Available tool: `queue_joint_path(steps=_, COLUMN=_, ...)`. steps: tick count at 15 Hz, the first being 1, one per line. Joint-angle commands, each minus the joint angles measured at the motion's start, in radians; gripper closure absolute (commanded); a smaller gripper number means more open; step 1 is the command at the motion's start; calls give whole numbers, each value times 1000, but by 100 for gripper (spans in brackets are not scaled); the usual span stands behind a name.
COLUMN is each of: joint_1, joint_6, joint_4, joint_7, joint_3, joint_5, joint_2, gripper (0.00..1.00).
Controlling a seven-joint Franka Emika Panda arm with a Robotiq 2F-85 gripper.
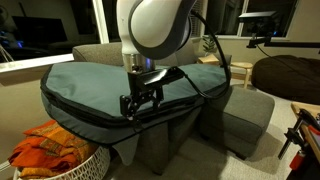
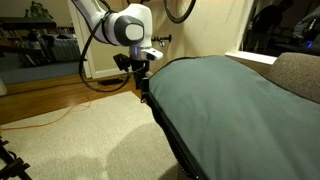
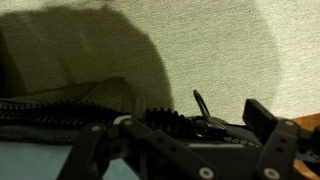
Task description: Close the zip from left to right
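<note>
teal-grey bag [image 1: 90, 80]: lying on grey sofa [image 1: 95, 52]
zip [image 3: 60, 112]: black, along bag edge
my gripper [image 3: 178, 125]: fingers apart, astride zip pull [image 3: 203, 108]

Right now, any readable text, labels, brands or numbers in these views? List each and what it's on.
None readable in any view.
The bag and its zip show no label or print.
The robot arm shows no legible marking.
The wrist view is too dark to rule out small print on the zip pull.
</note>
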Motion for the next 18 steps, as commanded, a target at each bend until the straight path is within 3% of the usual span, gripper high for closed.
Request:
queue_joint_path(steps=1, joint_1=13, joint_6=-24, joint_4=33, joint_7=24, joint_3=-22, joint_5=-5, joint_2=11, gripper=0)
queue_joint_path(steps=18, joint_1=-10, joint_6=-13, joint_4=53, joint_7=-17, joint_3=2, joint_5=22, joint_2=51, gripper=0)
